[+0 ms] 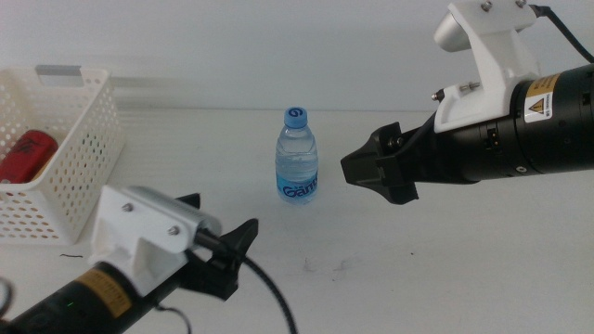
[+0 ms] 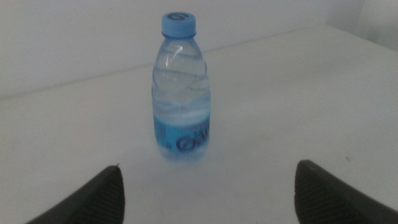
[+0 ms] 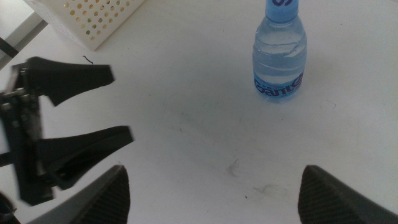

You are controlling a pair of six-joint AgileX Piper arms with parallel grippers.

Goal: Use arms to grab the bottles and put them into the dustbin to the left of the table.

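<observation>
Water bottle [image 1: 297,156] upright on tabletop [image 1: 445,269], between both wide-open, empty hands; left hand probably nearer than right hand.

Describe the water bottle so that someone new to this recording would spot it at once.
On the white table, look to the middle, right of the white perforated basket holding a red can. There the water bottle stands upright between the open left gripper and the open right gripper. It alone is clear, with blue cap and label.
</observation>
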